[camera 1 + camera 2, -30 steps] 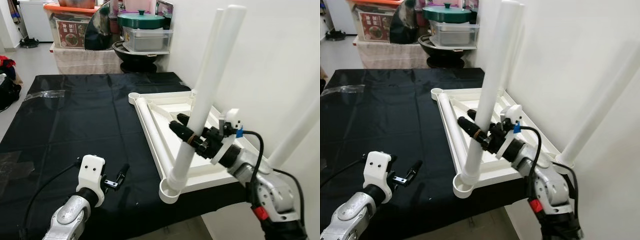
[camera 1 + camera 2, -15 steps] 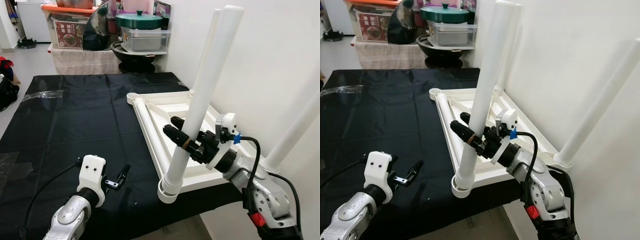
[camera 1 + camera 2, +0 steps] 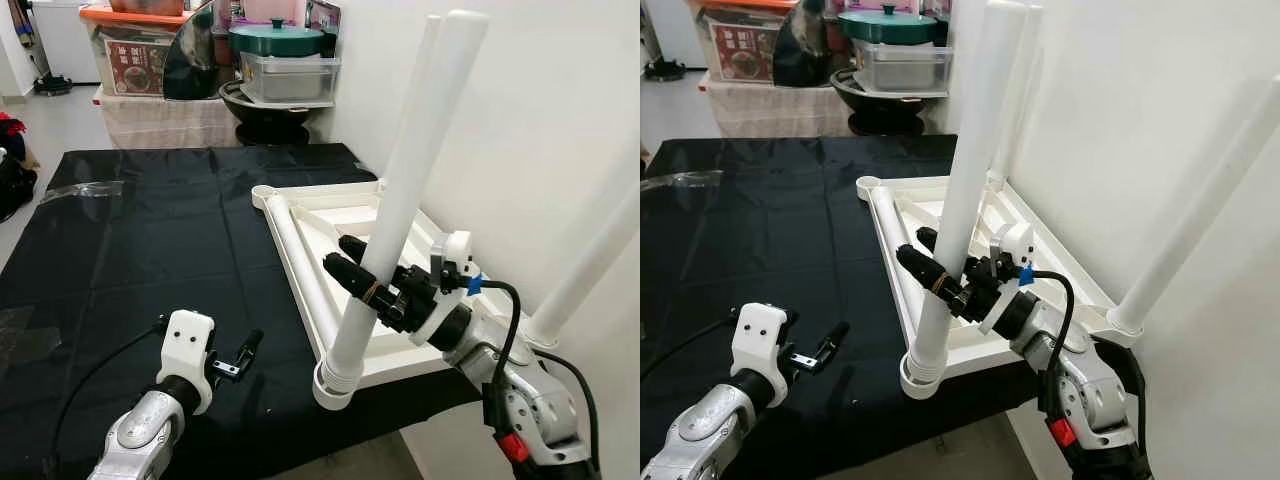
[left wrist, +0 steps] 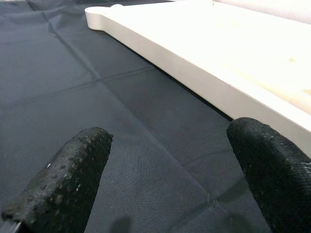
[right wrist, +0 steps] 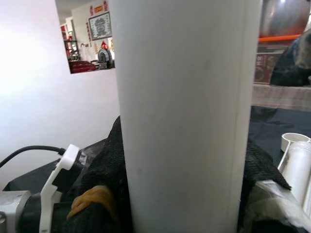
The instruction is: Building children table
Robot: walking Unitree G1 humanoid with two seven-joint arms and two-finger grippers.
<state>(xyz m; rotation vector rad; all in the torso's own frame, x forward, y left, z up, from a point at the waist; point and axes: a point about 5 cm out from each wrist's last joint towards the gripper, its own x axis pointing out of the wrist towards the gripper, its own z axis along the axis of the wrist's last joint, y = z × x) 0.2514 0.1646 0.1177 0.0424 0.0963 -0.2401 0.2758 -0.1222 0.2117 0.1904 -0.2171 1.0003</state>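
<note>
**Three legs up, one leg still lying down**

Nearest to us, our left gripper (image 3: 238, 357) hangs low over the black cloth (image 3: 130, 240), just beside the table top's edge. Its two black fingers (image 4: 63, 179) are spread wide and hold nothing.

A little farther, our right gripper (image 3: 362, 283) is closed tight around a white table leg (image 3: 400, 200). The leg's foot sits in the round corner socket (image 3: 330, 385) closest to us. The leg leans a bit, so we think it is not pushed all the way in yet.

The white table top (image 3: 335, 225) lies upside down on the cloth, next to the wall. Two more legs already stand in their corners: one far leg (image 3: 415, 95) and one right-side leg (image 3: 590, 265). A last spare leg (image 3: 295, 250) lies flat inside the table top. The farthest corner socket (image 3: 262, 195) is empty. We think that leg goes there next.
</note>
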